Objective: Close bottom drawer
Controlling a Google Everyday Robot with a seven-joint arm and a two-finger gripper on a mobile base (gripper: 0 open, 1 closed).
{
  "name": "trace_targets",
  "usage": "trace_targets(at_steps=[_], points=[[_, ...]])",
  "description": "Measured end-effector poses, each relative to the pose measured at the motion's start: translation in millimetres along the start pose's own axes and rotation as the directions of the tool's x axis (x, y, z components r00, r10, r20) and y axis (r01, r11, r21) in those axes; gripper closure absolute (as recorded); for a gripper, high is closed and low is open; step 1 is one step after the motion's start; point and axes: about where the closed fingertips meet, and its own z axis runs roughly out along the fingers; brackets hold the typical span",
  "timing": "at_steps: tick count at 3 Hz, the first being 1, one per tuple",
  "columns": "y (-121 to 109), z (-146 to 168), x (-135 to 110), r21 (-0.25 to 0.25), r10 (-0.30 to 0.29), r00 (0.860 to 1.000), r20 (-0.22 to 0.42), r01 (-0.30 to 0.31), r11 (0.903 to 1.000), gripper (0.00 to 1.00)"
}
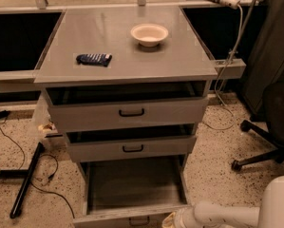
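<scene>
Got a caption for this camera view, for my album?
Robot's pincer beside the front of the pulled-out bottom drawer.

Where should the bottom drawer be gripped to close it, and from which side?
Take the small black handle centred on the front of the bottom drawer, coming from the front. The drawer is pulled far out, so a straight push should close it. The gripper is just right of the handle.

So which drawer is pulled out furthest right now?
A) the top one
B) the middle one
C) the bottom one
C: the bottom drawer shows its whole tray, while the top drawer and middle drawer are only slightly open. The gripper sits low at the right end of the bottom drawer's front.
</scene>
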Motion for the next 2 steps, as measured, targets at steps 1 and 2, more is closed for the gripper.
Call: trace_targets(at_steps=[1, 2], points=[[0.0, 0.0, 0.0, 0.0, 0.0, 1.0, 0.0, 0.0, 1.0, 0.34], [-0.1, 0.1, -0.1, 0.0, 0.0, 1.0, 0.0, 0.0, 1.0, 0.11]])
